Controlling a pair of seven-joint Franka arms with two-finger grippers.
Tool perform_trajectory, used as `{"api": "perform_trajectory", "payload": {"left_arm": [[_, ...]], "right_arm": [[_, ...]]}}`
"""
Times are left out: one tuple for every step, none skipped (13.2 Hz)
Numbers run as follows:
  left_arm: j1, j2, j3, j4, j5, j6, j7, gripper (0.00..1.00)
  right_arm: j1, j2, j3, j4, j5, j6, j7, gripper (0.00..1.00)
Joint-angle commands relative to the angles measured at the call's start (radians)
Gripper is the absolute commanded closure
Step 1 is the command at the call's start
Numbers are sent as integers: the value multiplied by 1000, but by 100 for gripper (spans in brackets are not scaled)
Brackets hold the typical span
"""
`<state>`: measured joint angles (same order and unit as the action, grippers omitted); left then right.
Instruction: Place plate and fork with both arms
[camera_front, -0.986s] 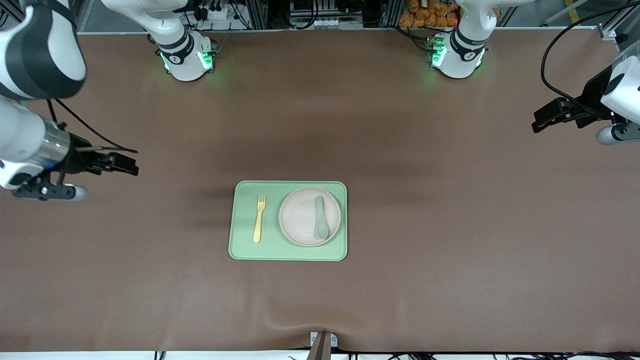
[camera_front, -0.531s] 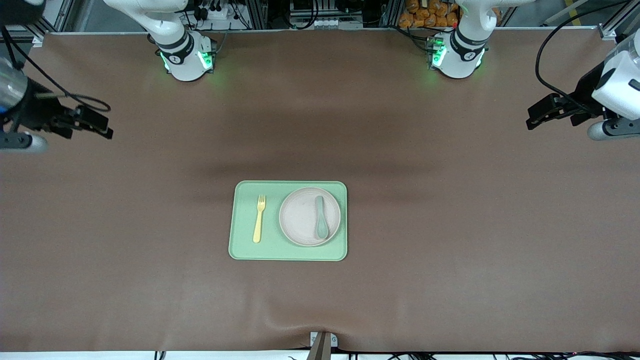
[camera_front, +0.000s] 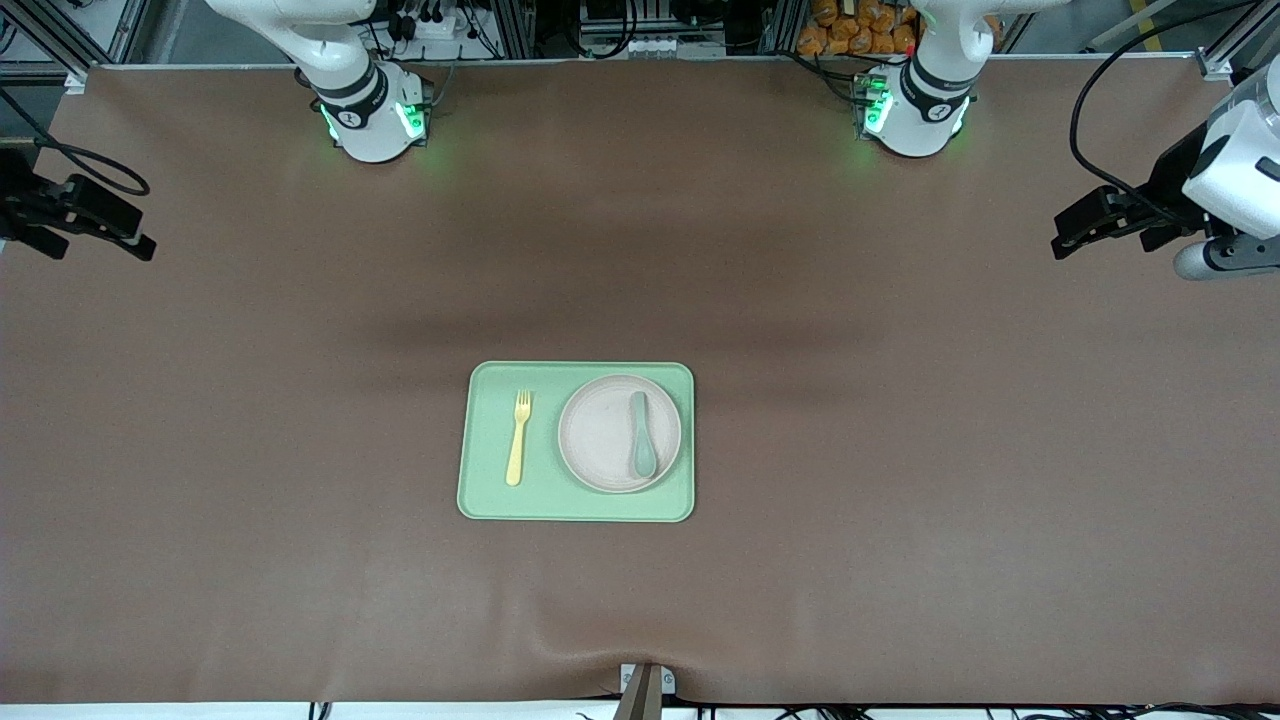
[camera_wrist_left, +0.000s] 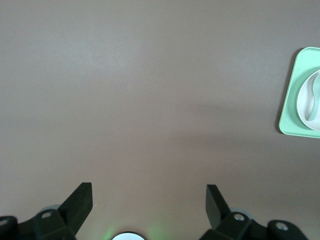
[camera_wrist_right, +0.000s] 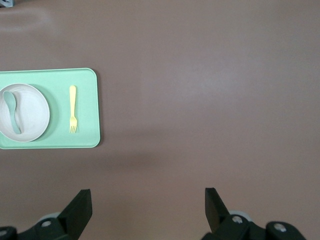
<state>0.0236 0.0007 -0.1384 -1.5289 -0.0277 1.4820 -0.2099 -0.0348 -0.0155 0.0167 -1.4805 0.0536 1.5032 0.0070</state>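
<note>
The off-white plate (camera_front: 610, 440) lies on a light-green tray (camera_front: 490, 500) in the middle of the table, with a grey-green spoon (camera_front: 642, 448) on it. The pale-yellow fork (camera_front: 518, 437) lies on the tray beside the plate, toward the right arm's end. Plate (camera_wrist_right: 30, 117) and fork (camera_wrist_right: 73, 108) also show in the right wrist view; the left wrist view shows the tray's edge (camera_wrist_left: 287, 107) with part of the plate and the spoon. My right gripper (camera_front: 140, 246) is open and empty, up over the right arm's end of the table. My left gripper (camera_front: 1062, 245) is open and empty over the left arm's end.
The brown table mat (camera_front: 900, 450) surrounds the tray on all sides. The two arm bases (camera_front: 370, 115) (camera_front: 915, 110) stand at the table's edge farthest from the front camera. A small mount (camera_front: 642, 685) sits at the nearest edge.
My right arm has drawn back up and outward toward its end of the table. My left gripper has held still. Tray, plate, fork and spoon have not moved.
</note>
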Motion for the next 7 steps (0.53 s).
{"api": "perform_trajectory", "payload": {"left_arm": [[7, -27, 0, -10, -11, 0, 0, 0], [7, -28, 2, -10, -9, 0, 0, 0], [7, -27, 2, -10, -11, 0, 0, 0], [6, -27, 2, -8, -9, 0, 0, 0], [7, -27, 2, -4, -11, 0, -2, 0], [6, -25, 2, -4, -11, 0, -2, 0], [6, -27, 2, -4, -11, 0, 0, 0]], "right_arm": [[16, 29, -12, 51, -27, -35, -52, 0], [15, 34, -14, 61, -24, -37, -50, 0], [16, 34, -14, 77, -29, -43, -52, 0], [15, 35, -14, 97, -35, -44, -55, 0], [13, 31, -17, 92, -29, -46, -53, 0], [4, 25, -18, 85, -28, -63, -58, 0], [7, 14, -20, 77, -27, -76, -56, 0]]}}
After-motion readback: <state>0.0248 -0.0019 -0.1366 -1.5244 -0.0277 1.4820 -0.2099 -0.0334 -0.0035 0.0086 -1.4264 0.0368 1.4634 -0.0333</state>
